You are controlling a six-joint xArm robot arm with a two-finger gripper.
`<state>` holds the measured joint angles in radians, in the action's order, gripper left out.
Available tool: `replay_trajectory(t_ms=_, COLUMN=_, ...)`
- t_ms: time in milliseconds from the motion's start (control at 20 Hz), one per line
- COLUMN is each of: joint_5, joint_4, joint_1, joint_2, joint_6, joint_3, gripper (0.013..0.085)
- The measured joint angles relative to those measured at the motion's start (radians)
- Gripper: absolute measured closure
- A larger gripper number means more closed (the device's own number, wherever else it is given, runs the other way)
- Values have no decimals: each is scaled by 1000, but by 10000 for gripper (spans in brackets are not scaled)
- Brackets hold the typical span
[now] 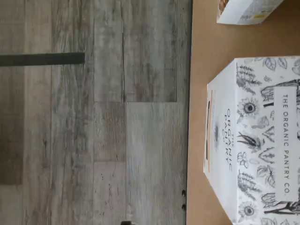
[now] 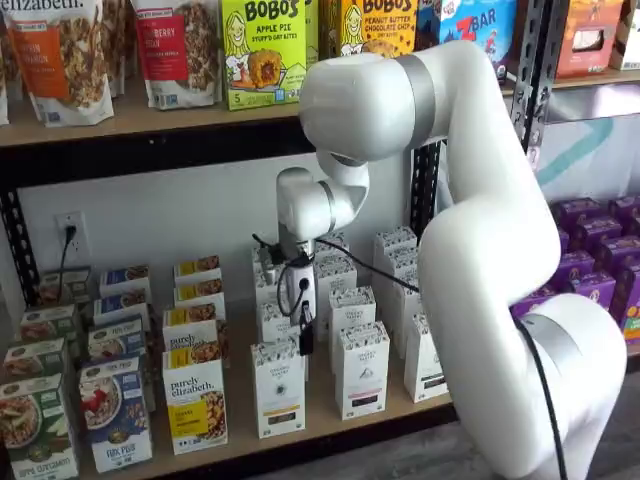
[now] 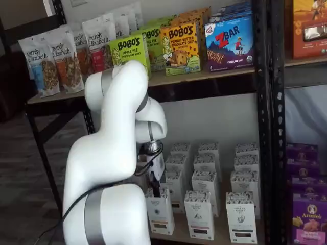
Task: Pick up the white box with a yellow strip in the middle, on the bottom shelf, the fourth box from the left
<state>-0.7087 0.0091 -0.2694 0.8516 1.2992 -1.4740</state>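
The white box (image 2: 279,392) stands at the front of the bottom shelf (image 2: 322,418), a thin yellow-brown strip across its face. In both shelf views my gripper (image 2: 305,342) hangs straight above it, black fingers pointing down to about the level of the carton's top. They look open and hold nothing. The same carton (image 3: 160,212) sits just under the gripper (image 3: 153,187). In the wrist view the white box (image 1: 253,140) shows its patterned "Organic Pantry Co." top, close to the edge of the tan board (image 1: 206,56).
A wider purely elizabeth box (image 2: 196,402) stands left of the target, and like white cartons (image 2: 361,370) crowd its right and rear. Purple boxes (image 2: 600,275) fill the neighbouring bay past a black upright (image 2: 425,190). The upper shelf (image 2: 150,125) overhangs. Grey plank floor (image 1: 93,140) lies below.
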Motion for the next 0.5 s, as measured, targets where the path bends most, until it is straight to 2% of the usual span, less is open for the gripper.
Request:
replay_trajectory(t_ms=150, joint_5=26, joint_4=18, joint_1=0, joint_2=5, joint_6=15, joint_3=-8, gripper=130)
replay_trajectory(t_ms=500, joint_5=-5, joint_4=18, joint_1=-5, joint_2=38, joint_6=10, joint_3=-70, gripper=130)
